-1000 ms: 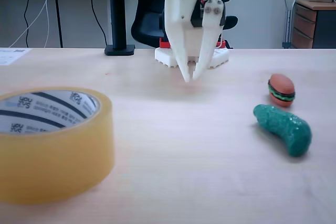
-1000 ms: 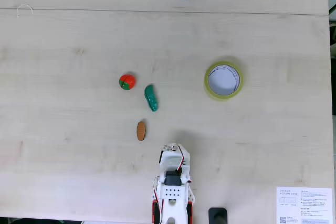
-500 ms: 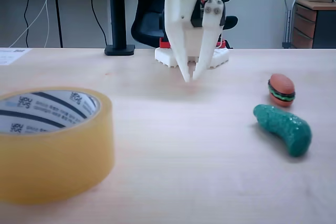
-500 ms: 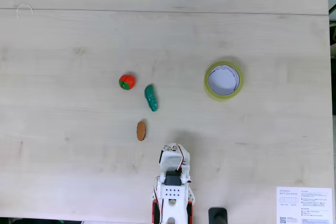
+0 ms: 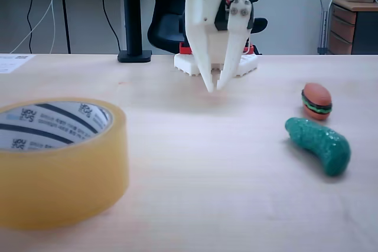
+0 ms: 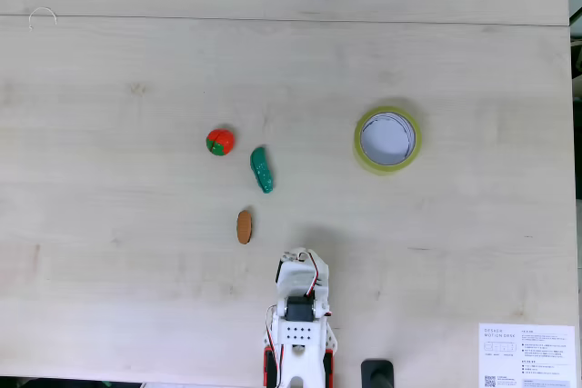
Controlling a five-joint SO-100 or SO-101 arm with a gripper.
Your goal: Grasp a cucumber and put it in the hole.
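The teal-green bumpy cucumber point(image 5: 319, 144) lies on the wooden table at the right of the low fixed view; from above, the cucumber point(image 6: 262, 169) sits near the table's middle. The yellowish tape roll point(image 5: 59, 175) lies flat at the left, and the striped white core point(image 5: 53, 123) around its hole faces up. In the top-down view the roll point(image 6: 364, 144) lies right of the cucumber. My white gripper point(image 5: 213, 88) hangs shut and empty just above the table, well apart from both. From above, the gripper point(image 6: 296, 256) is near the bottom edge, below the cucumber.
A small orange-brown toy burger point(image 5: 316, 101) sits just behind the cucumber; from above the burger point(image 6: 244, 226) lies between cucumber and arm. A red toy tomato point(image 6: 219, 142) lies left of the cucumber. A printed sheet point(image 6: 527, 356) lies at the bottom right corner.
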